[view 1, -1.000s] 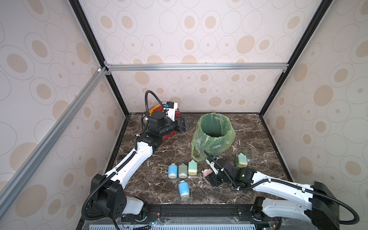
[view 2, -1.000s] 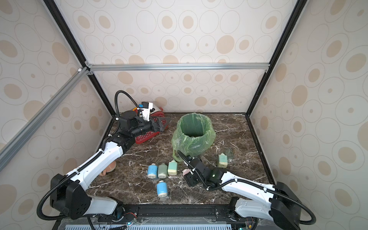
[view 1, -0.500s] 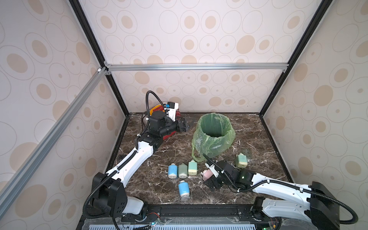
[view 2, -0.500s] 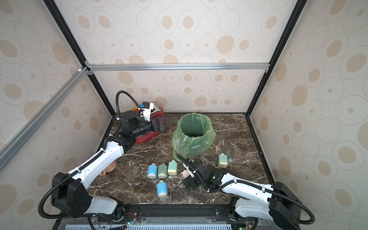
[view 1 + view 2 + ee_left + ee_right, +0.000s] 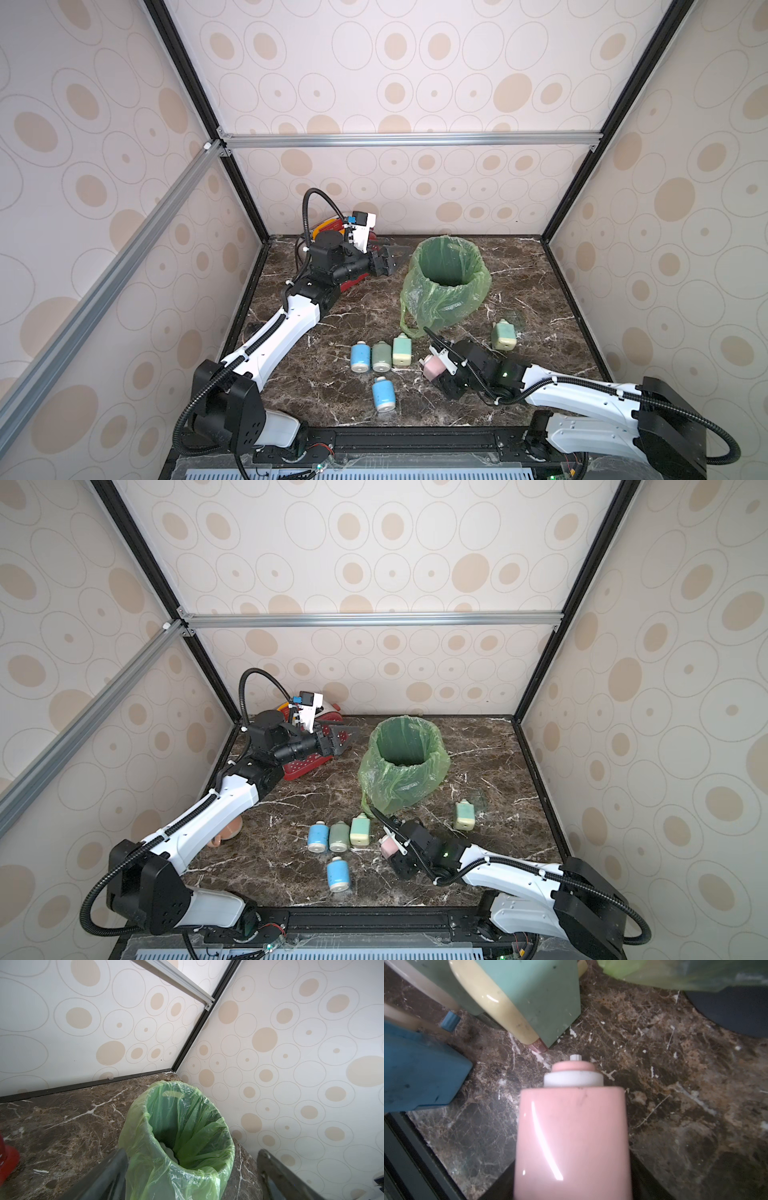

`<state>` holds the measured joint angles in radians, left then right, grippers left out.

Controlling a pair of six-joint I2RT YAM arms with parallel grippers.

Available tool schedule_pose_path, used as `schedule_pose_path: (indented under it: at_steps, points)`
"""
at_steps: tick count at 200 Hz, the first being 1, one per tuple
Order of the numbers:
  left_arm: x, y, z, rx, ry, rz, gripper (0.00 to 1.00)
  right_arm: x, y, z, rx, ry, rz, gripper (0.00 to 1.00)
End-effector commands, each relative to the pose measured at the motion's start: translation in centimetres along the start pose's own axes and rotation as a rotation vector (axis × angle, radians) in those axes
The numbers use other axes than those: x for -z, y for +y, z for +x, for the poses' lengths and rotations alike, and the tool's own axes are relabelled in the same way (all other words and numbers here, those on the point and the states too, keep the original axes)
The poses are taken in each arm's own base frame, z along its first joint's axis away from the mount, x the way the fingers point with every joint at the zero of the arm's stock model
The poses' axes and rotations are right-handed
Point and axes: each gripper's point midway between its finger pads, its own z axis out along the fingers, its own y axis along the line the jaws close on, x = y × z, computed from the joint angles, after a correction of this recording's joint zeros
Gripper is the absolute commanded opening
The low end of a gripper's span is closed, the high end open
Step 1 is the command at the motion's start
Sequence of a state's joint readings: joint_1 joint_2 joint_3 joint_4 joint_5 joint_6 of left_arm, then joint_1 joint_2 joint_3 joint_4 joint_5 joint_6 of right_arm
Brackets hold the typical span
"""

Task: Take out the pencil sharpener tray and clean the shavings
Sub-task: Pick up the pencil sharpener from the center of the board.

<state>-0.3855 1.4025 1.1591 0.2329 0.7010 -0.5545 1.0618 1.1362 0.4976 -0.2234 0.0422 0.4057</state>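
Note:
A pink pencil sharpener (image 5: pixel 432 367) (image 5: pixel 389 846) lies near the table's front, right of centre. My right gripper (image 5: pixel 436 370) (image 5: pixel 572 1178) is shut on its pink body (image 5: pixel 571 1136), a dark finger pressed against each side. Its white collar and small knob point away from the wrist. Its tray cannot be told apart from the body. My left gripper (image 5: pixel 388 262) (image 5: pixel 192 1153) hangs open and empty at the back left, beside the green-lined bin (image 5: pixel 415 291) (image 5: pixel 145 1147). Small pale flecks lie on the marble around the pink sharpener.
Left of the pink one stand a blue (image 5: pixel 360 356), a dull green (image 5: pixel 380 355) and a pale green sharpener (image 5: pixel 402 350). Another blue one (image 5: pixel 383 394) lies nearer the front. One more pale green one (image 5: pixel 503 336) stands right. A red object (image 5: pixel 303 766) sits under the left arm.
The right gripper's jaws have come together on the pink sharpener, which has shifted slightly toward the front. The left arm has stayed about where it was, still open.

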Motion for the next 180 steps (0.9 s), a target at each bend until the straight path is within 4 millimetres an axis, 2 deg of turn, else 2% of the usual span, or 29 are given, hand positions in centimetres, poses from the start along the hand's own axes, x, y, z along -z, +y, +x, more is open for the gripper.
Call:
schedule_pose_path:
  at_steps: [1, 23, 51, 73, 88, 118, 147, 163, 180]
  points:
    - [0.8, -3.3, -1.4, -0.066, -0.023, 0.143, 0.99, 0.6, 0.1, -0.1, 0.023, -0.011, -0.008, 0.6]
    - [1.7, -5.7, -1.7, -0.117, -0.023, 0.242, 0.99, 2.1, 0.9, -1.3, 0.075, -0.022, -0.045, 0.54]
    - [3.0, -8.4, -1.6, -0.185, -0.013, 0.339, 0.99, 4.7, 1.2, -3.8, 0.105, -0.015, -0.074, 0.46]
    - [3.1, -10.6, -0.5, -0.224, 0.028, 0.428, 0.99, 6.7, 1.6, -6.0, 0.076, -0.017, -0.189, 0.37]
    - [2.8, -11.9, 0.6, -0.237, 0.072, 0.49, 0.99, 8.4, 1.9, -7.8, 0.061, -0.044, -0.279, 0.34]
    - [2.7, -13.4, 2.4, -0.247, 0.156, 0.573, 0.99, 13.1, 2.8, -12.3, 0.027, -0.168, -0.497, 0.33]
    - [2.9, -14.3, 4.4, -0.257, 0.23, 0.646, 0.98, 16.8, 3.0, -15.7, 0.013, -0.26, -0.661, 0.31]
    - [2.7, -14.5, 5.2, -0.243, 0.271, 0.68, 0.97, 18.3, 3.0, -17.1, 0.008, -0.297, -0.731, 0.3]
    - [2.6, -14.7, 5.9, -0.233, 0.299, 0.705, 0.96, 19.1, 2.5, -18.0, 0.0, -0.324, -0.761, 0.3]
